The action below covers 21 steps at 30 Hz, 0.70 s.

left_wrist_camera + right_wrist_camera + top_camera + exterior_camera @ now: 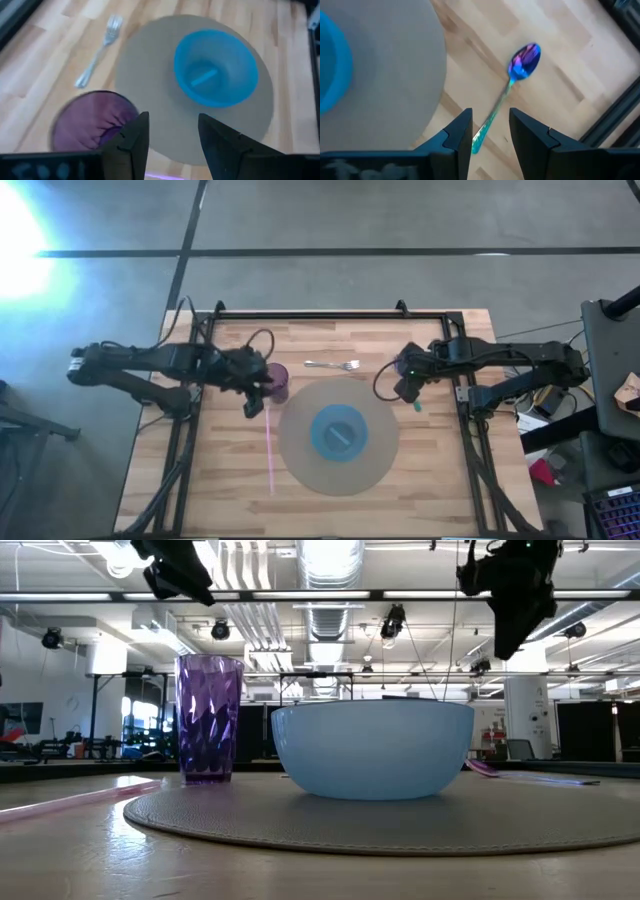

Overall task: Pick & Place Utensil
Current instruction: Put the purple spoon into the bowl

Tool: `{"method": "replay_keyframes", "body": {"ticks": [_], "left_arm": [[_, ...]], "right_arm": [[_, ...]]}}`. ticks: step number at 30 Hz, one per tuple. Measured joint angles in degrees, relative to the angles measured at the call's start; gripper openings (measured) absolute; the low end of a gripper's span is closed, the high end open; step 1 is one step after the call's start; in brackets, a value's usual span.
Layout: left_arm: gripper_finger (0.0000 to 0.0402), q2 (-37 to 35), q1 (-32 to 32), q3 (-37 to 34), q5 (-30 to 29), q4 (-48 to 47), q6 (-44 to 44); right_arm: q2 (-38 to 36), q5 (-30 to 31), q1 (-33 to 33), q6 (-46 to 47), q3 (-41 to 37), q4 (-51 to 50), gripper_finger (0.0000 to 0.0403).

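One mat [300,450], one bowl [341,431], cup [277,381], fork [333,365], spoon [507,95].

From overhead the right tool [408,392] covers most of the spoon [512,87], only a teal tip pokes out. Low view, the bowl [372,748] hides the fork.

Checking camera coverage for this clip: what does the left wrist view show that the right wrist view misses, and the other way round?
Only the left wrist view shows the fork on the wood, the purple cup from above, and the left gripper, open. Only the right wrist view shows the shiny spoon on the table beside the mat, with the right gripper open above its handle. Both show the blue bowl, the grey round mat and the wooden table.
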Motion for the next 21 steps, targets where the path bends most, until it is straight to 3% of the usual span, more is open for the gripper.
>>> {"method": "replay_keyframes", "body": {"ticks": [11,21], "left_arm": [[0.0161,-0.1,-10.1,-4.2,0.0,7.5,-0.5],[0.0161,0.4,-15.3,-4.3,-0.7,8.1,0.9]], "right_arm": [[0.0,-0.5,-1.9,4.5,-5.6,2.0,0.0196],[0.0,-2.0,-12.9,2.0,-7.4,8.3,0.0211]]}}
